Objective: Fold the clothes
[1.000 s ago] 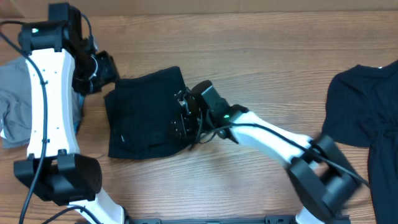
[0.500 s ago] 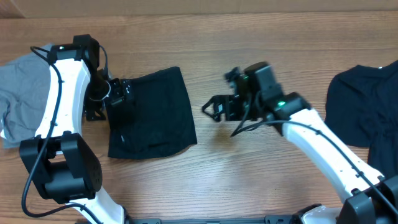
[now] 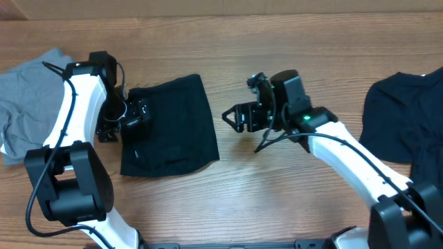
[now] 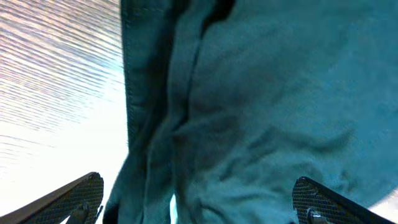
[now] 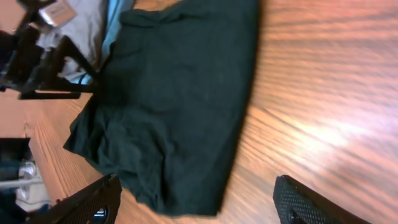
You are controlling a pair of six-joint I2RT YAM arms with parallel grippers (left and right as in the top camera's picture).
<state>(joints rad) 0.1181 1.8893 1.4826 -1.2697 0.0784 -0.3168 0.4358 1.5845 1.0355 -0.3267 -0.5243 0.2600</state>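
On the wooden tabletop [image 3: 277, 207], between the arms, the black piece [image 3: 166, 128] lies folded in a neat square. The right hand [image 3: 235, 119] has just let go and pulled away, fingers spread, and the left hand [image 3: 133, 115] sits wide open at its left edge. This fold looks done; the black heap [image 3: 405, 117] far right waits.

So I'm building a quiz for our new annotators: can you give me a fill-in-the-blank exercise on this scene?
The folded garment in the middle of the table is ___ in colour.
The loose cloth at the table's left end is ___.
The right gripper, over bare wood, has its jaws ___.
The left gripper is at the folded garment's ___ edge.
Missing words: black; grey; open; left.
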